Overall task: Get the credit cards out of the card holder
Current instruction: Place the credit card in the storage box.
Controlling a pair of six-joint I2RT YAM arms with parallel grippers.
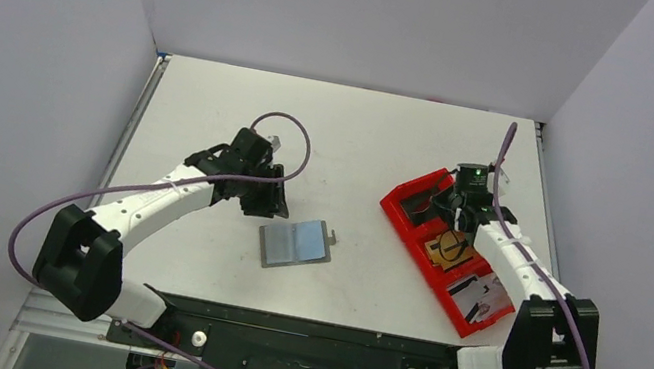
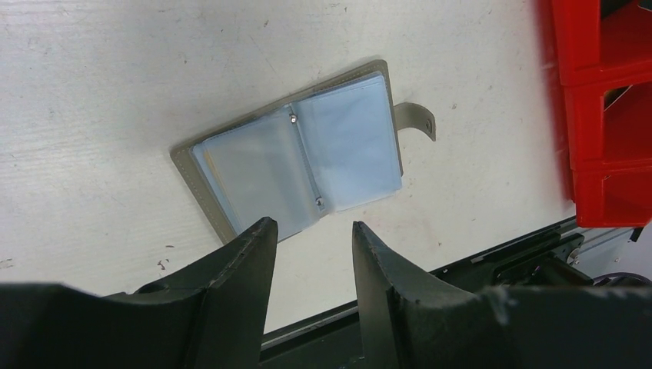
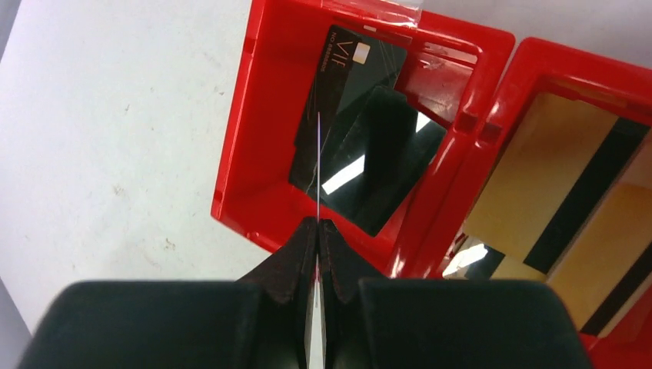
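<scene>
Right wrist: a thin, presumably stiff credit card (image 3: 317,154) was pinched at one end by the closed right gripper (image 3: 317,227) over a red plastic tray (image 3: 234,154), the spread grey card holder (image 2: 307,157) below the parted left gripper (image 2: 314,231).

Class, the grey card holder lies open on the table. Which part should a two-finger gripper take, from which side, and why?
Probably the small tab projecting from the card holder's edge facing the red tray. Approach from that side, pinching it. The covers lie flat on the table, offering little edge; the tab juts out clear.
</scene>
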